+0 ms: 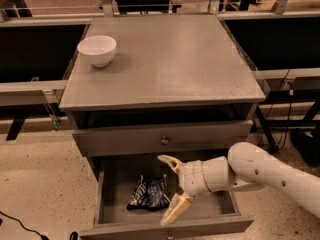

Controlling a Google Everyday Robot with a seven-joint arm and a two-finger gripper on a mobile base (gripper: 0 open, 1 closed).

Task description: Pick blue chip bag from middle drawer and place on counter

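Note:
The blue chip bag [149, 193] lies crumpled on the flat grey bottom of the pulled-out middle drawer [222, 205], left of centre. My gripper [168, 188] reaches into the drawer from the right on a white arm, just right of the bag and a little above it. Its two cream fingers [175, 210] are spread wide apart and hold nothing. The counter [170, 59] is the grey top of the cabinet.
A white bowl [97, 49] stands on the counter's far left corner. The grey drawer above [162, 139] is closed, with a small knob. Dark shelving flanks the cabinet on both sides. Speckled floor lies to the left.

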